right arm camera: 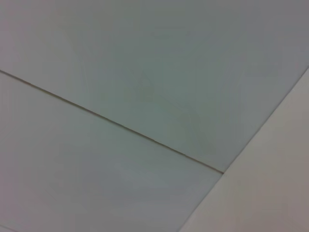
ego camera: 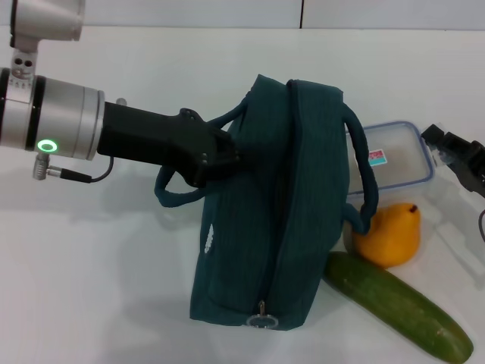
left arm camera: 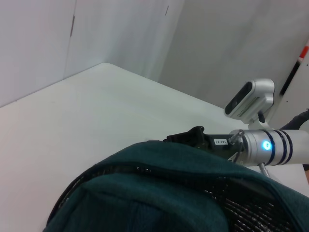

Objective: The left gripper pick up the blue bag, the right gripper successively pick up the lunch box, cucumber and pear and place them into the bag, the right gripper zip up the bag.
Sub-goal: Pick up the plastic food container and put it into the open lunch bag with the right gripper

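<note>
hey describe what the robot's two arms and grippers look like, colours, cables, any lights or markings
The left gripper is matte black and angular on a silver cylindrical wrist with a glowing green ring light, a thin black cable and a silver plug beneath. The right gripper is black with a small white label, on a silver wrist with a blue light and a silver-grey camera module.

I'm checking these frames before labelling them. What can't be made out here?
- Left gripper: fingertips buried in the blue bag; head view.
- Right gripper: cut off by the frame edge, head view; its wrist view shows only wall.
- Lunch box: near side hidden by the bag.
</note>
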